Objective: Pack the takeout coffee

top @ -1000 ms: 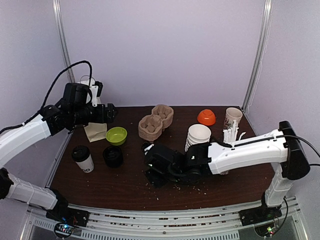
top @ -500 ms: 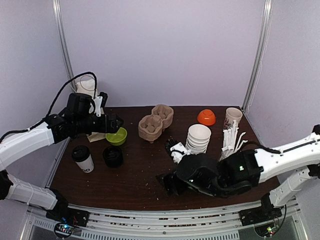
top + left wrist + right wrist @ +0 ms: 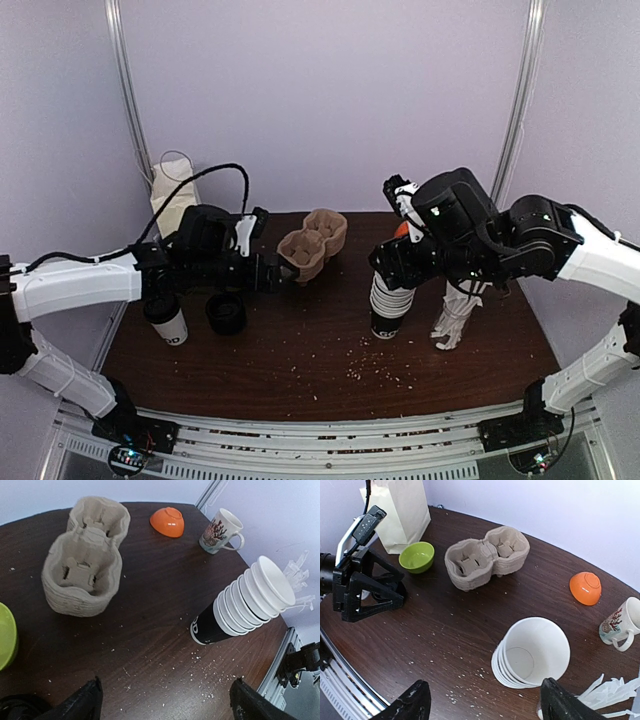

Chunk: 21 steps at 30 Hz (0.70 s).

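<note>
White paper under a black lid, well left of the pulp cup carrier and in front of it: the takeout coffee, upright, held by nothing, in the same spot as a second ago. Next, just left of the carrier, the left gripper, swung in from farther left over the last second, fingers spread wide, nothing between them. Right of the carrier, the right gripper, risen from low in front of the carrier to high above the stack of cups, likewise spread and empty. Judged from that: both arms repositioned, no grasp made, packing not yet begun. Left gripper now past the coffee rather than on it, so probably a reach back leftward needed before any lift. Counting, leftmost first: one white paper bag behind and far left of the carrier; one lidded coffee; one short black stack of lids between coffee and carrier; one green bowl just left of the carrier; one carrier, two hollows; one stack of lidless cups right of it, five or six rims showing, hard to tell exactly; one orange bowl further right and toward the back; one printed mug beyond that; one bundle of clear plastic cutlery farthest right. Two bowls in all, two grippers, both free.
</note>
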### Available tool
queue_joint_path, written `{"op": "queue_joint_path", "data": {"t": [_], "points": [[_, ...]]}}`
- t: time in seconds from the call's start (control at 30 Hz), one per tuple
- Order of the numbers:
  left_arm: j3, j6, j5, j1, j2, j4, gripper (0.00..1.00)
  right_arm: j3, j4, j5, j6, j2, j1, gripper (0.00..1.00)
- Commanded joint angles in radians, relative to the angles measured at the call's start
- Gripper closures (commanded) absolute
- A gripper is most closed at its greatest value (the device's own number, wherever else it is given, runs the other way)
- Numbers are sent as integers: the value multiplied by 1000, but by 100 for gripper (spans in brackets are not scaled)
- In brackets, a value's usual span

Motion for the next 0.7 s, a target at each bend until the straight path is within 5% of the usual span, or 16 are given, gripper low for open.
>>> {"op": "queue_joint_path", "data": {"t": [0.0, 0.67], "points": [[-8, -77, 36, -27, 67, 119, 9, 47, -88, -101, -113, 17, -74, 24], [-35, -77, 47, -53, 123, 113, 12, 25, -45, -227, -228, 239, -237, 31]]}}
